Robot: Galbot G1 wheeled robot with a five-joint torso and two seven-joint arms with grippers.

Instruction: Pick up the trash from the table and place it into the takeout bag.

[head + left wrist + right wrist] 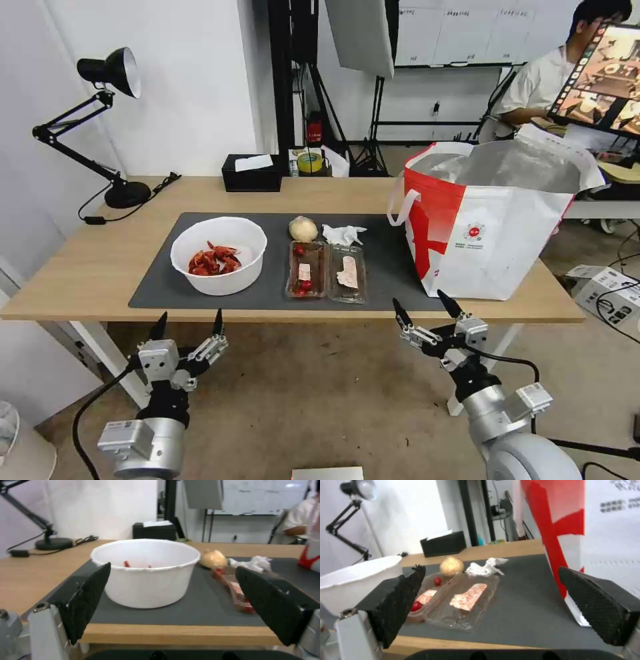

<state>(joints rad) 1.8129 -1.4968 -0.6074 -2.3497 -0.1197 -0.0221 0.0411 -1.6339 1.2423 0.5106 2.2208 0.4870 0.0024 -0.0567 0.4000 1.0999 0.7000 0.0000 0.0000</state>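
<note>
- Trash sits on our dark grey mat (393, 267) on the light-wood surface (80, 267): a white bowl (219, 255) of red crayfish shells at the left, a clear clamshell tray (327, 271) with red bits just to its right, and behind the tray a beige wrapped ball (303, 229) and a crumpled white tissue (343, 234), near each other.
- At the right end of the mat we see the red-and-white takeout bag (487, 227) standing upright, its mouth open on silver foil lining.
- Our left tool (187, 324) is held level short of the near edge of the surface, in front of the bowl, its 2 fingers spread and holding nothing.
- Our right tool (427, 305) is held level at the near edge, between tray and bag, likewise spread wide and empty.
- A black tissue box (251, 173) and a black desk lamp (107, 120) stand at the far side.
</note>
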